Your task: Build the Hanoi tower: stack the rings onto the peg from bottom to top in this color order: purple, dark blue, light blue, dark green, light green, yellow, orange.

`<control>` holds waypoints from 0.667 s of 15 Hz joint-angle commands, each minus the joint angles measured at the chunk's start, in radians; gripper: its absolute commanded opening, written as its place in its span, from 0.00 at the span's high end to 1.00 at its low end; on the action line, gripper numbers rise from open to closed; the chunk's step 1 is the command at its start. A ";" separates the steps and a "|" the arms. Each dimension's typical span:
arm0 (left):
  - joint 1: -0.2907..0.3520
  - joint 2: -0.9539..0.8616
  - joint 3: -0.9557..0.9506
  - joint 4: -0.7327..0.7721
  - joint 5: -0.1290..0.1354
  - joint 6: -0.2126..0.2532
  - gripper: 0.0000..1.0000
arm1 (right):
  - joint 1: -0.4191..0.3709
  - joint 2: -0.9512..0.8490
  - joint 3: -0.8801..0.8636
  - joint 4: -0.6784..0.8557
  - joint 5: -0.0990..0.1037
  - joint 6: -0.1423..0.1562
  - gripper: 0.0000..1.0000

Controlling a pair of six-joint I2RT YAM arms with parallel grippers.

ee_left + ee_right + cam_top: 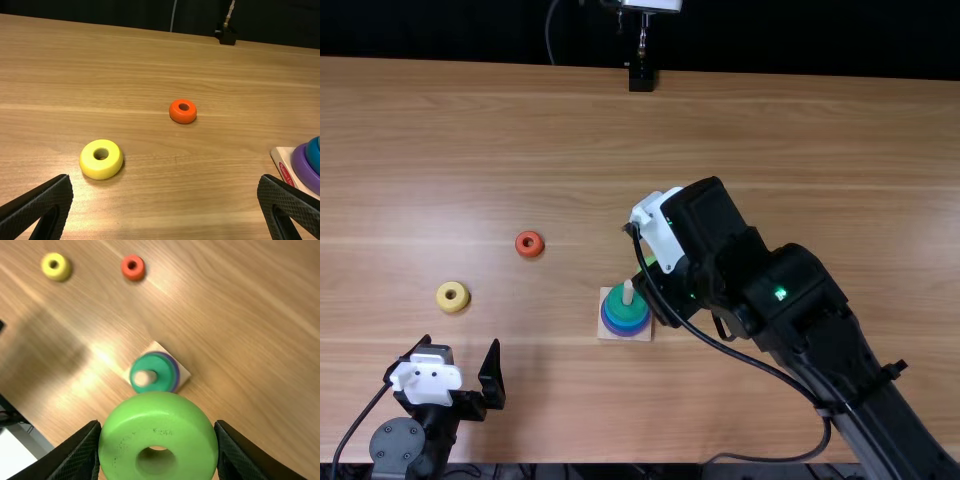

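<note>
A light brown wooden table with streaky grain (820, 150) spreads from near to far. Beyond its far edge is a black backdrop (450, 28). At that edge, around the middle, sits a small black block (641, 79) beneath a slim metal rod (643, 38), with a white fitting (655, 4) above. Left of them hangs a thin grey cable (549, 32).

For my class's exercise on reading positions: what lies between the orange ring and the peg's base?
Bare wooden tabletop lies between the orange ring and the peg's base; the top view and right wrist view both show this stretch.
</note>
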 commanded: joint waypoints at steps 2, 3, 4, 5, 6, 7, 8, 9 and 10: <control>0.011 -0.012 -0.053 -0.010 0.006 0.006 0.00 | 0.042 -0.001 0.042 -0.004 -0.008 0.046 1.00; 0.011 -0.012 -0.053 -0.010 0.006 0.006 0.00 | 0.050 0.001 0.042 -0.002 -0.006 0.076 1.00; 0.010 -0.012 -0.053 -0.010 0.006 0.006 0.00 | 0.055 0.012 0.041 0.000 -0.006 0.081 1.00; 0.011 -0.012 -0.053 -0.010 0.006 0.006 0.00 | 0.058 0.047 0.042 0.003 -0.006 0.083 1.00; 0.011 -0.012 -0.053 -0.010 0.006 0.006 0.00 | 0.056 0.079 0.042 0.005 -0.006 0.083 1.00; 0.011 -0.012 -0.053 -0.010 0.006 0.006 0.00 | 0.056 0.101 0.052 0.009 -0.006 0.083 1.00; 0.011 -0.012 -0.053 -0.010 0.006 0.006 0.00 | 0.055 0.104 0.073 0.009 -0.006 0.083 1.00; 0.011 -0.012 -0.053 -0.010 0.006 0.006 0.00 | 0.053 0.107 0.078 0.009 -0.006 0.083 1.00; 0.011 -0.012 -0.053 -0.010 0.006 0.006 0.00 | 0.052 0.117 0.078 0.011 -0.006 0.083 1.00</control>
